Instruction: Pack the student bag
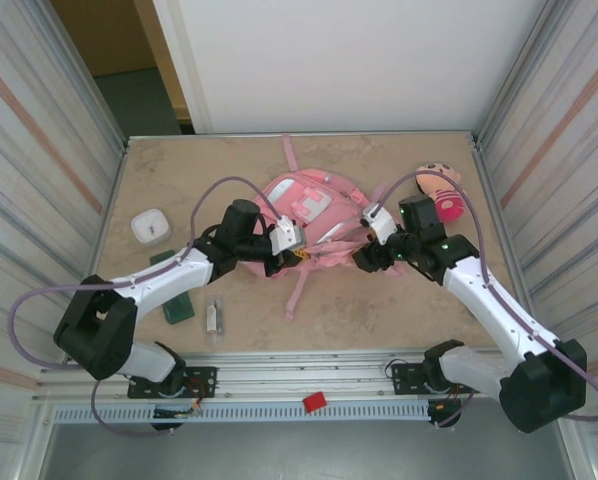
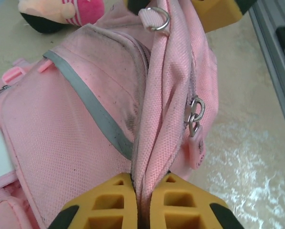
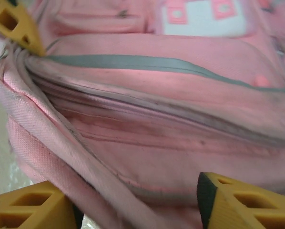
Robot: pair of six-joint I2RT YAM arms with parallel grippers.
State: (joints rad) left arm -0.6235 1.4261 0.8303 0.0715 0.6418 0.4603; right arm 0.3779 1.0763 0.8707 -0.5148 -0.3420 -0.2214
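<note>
While the large pink fabric student bag (image 1: 314, 205) lies flat in the middle of the pale marbled worktop (image 1: 399, 300), front pockets up and one strap trailing toward the near edge, my left claw (image 2: 143, 183) is pinched tight on a raised fold of its pink cloth. The yellow fingers (image 2: 109, 200) are pressed together with only the fabric between them. Just beyond that fold hangs a silver metal zip pull (image 2: 195, 114), and a grey strip (image 2: 90, 104) runs across the pocket beside it. My right claw (image 3: 133, 191) stands at the bag's other side with its fingers well apart, the bag's edge between them, gripping nothing that I can see. From above, the two claws meet the near edge of the bag from left and right. A soft doll in a pink dress (image 1: 441, 190) lies just beyond the bag's right side. A small white square box (image 1: 151, 226) and a flat dark green object (image 1: 176, 295) rest on the left of the worktop, well apart from the bag.
</note>
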